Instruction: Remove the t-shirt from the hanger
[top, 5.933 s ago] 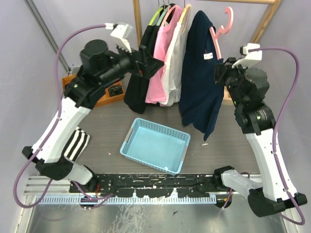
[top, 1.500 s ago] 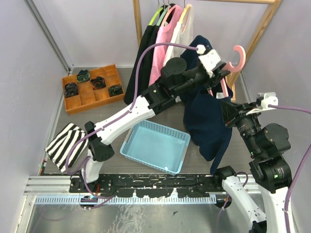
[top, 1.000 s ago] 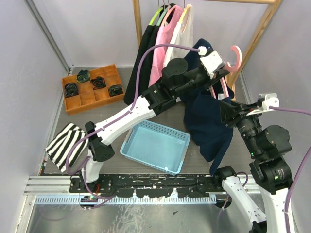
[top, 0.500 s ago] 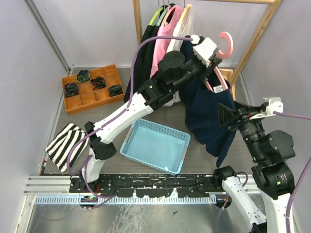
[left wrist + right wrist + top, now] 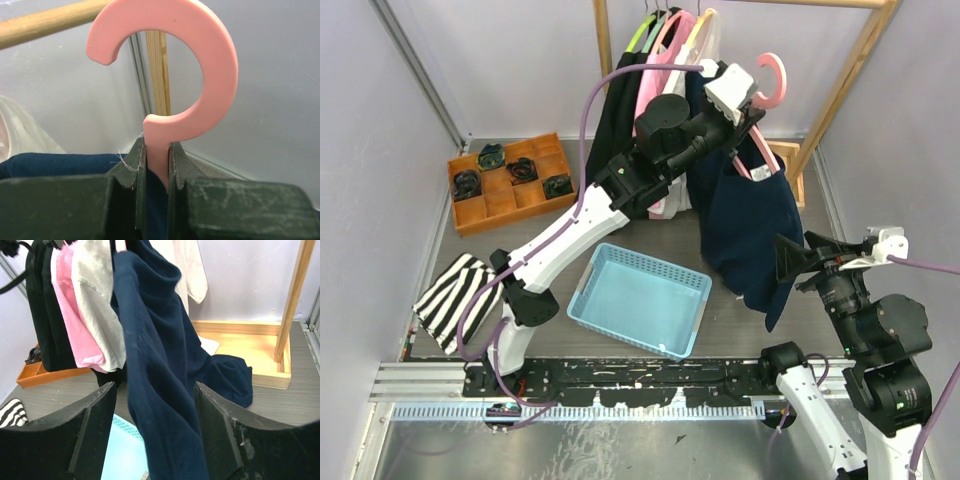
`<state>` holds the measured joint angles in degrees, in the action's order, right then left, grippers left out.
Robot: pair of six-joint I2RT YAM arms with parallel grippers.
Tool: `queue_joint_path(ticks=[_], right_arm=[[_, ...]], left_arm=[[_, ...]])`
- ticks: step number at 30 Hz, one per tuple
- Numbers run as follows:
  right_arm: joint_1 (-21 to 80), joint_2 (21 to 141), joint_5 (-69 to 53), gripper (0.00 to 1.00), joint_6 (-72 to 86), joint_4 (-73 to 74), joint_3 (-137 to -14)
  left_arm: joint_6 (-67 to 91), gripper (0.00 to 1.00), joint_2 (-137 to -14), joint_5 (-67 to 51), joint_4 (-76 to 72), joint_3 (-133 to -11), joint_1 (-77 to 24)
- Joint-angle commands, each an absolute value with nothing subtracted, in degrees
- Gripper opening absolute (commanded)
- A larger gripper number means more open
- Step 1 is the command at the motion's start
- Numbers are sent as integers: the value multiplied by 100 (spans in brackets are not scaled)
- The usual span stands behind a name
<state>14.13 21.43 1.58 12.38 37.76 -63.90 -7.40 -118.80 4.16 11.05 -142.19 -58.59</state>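
Grey wood-grain table carries everything. Landmark: light-blue perforated plastic basket, mid-table.

Wooden clothes rack: behind the basket.

Left arm, white and black: starts left of the basket and runs diagonally past its far-left corner up toward the rack.

Right arm: right of the basket, wrist aimed at the hanging garment.

Navy t-shirt: on its hanger, hanging behind-right of the basket. Collar hangs open below the hanger neck and the hem droops to a point near the basket's right end. Can't tell whether the hem touches the table.

Row of black, pink and pale garments: on the rack, directly behind the basket.

Orange compartment tray with small dark items: behind-left of the basket.

Black-and-white striped cloth: left of the basket, at the table edge.

Pink plastic hanger: upright, up behind-right of the basket. In the left wrist view the hook is not around the wooden rod.

Left claw: clamped tight on the hanger's neck just below the hook, with navy fabric right at the fingers.

Right claw: jaws spread wide, gripping nothing. Navy fabric shows in the gap between the fingers; can't tell if it makes contact.
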Motion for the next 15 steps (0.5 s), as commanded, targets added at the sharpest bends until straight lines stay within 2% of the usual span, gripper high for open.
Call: queue_joint_path(ticks=[1, 6, 11, 13, 15], right_arm=[[1432, 1991, 354, 67, 1321, 3892, -6386], [1430, 1887, 395, 57, 1383, 4011, -6261], [1432, 1786, 385, 20, 1486, 4047, -6125], [1433, 1737, 382, 8, 1534, 4075, -6078], [1433, 1680, 403, 1, 1571, 4122, -6031]], left_arm=[[-738, 0, -11765, 409, 918, -14718, -5786], [-738, 0, -11717, 426, 909, -14697, -5763], [-735, 0, -11698, 469, 899, -14685, -5727], [-714, 0, -11705, 504, 873, -14693, -5711], [-692, 0, -11720, 554, 853, -14712, -5686]])
